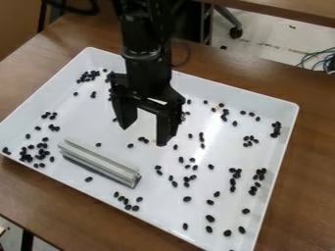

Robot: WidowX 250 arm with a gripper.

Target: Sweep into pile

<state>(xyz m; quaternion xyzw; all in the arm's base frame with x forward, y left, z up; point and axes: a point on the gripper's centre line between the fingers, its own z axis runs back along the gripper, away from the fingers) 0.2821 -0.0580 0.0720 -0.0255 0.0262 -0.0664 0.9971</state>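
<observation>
The black gripper hangs above the middle-left of a white tray, its two fingers apart with nothing between them. Down and to the left of it, a grey ridged bar, the sweeping tool, lies at a slant on the tray floor, apart from the gripper. Small black beans are scattered over the tray, with loose clusters at the left corner, near the upper left edge and along the right side. The arm hides part of the tray's upper area.
The tray has raised walls and stands on a brown wooden table. Behind the table are another table edge at the top right, a chair wheel and some cables on the right.
</observation>
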